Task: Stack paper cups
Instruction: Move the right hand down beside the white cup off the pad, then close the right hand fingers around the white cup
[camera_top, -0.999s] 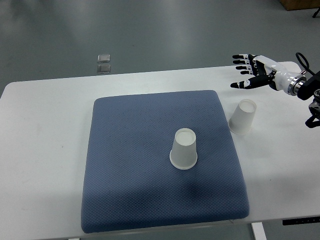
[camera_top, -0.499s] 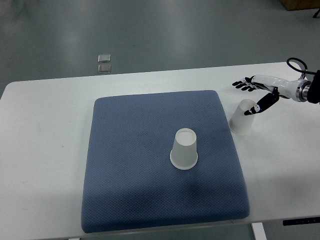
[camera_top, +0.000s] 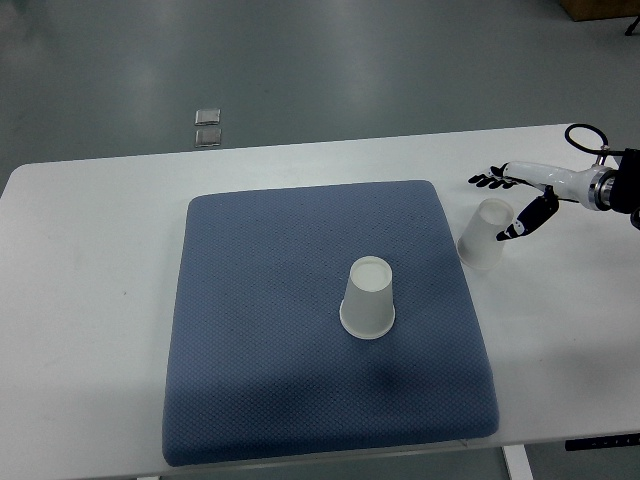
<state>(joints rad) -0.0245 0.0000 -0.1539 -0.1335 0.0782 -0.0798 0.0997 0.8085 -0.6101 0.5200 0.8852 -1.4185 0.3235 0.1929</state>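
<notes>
Right hand (camera_top: 522, 200) reaches in from 3 o'clock, fingers spread, holding nothing, thumb beside the upside-down cup (camera_top: 486, 233) on the tabletop (camera_top: 90, 260) just off the blue mat (camera_top: 270, 340). Second cup (camera_top: 367, 298) sits inverted mid-mat.

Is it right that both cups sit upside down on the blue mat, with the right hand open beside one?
Not quite. The top view shows only one cup on the mat; the other cup stands on the table beside it, with the right hand open next to it.
</notes>
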